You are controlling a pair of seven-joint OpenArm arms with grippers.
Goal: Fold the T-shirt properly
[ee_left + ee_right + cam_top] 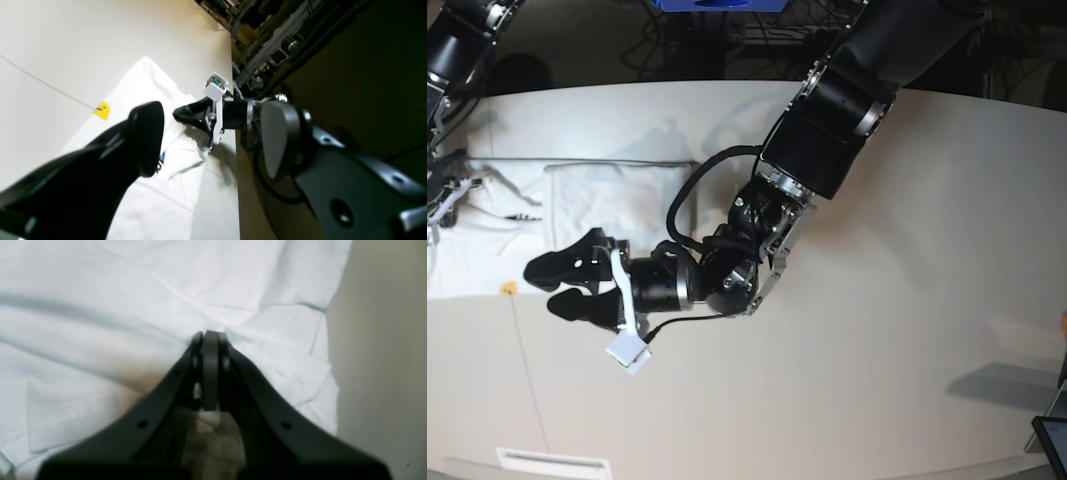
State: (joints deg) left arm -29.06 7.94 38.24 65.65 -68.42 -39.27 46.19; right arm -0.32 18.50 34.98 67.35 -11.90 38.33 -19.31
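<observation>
T-shirt [577, 205] flat on table [877, 330] | left gripper [552, 286] spread, empty | right gripper [210, 336] clenched on cloth, wrist view only

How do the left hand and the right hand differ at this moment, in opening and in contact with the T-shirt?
The left hand has its fingers spread wide and holds nothing; the right hand is shut, fingertips pressed together. The left hand hovers off the T-shirt, while the right hand's tips are buried in a bunched fold of the T-shirt, apparently pinching it. Both have dark fingers.
</observation>
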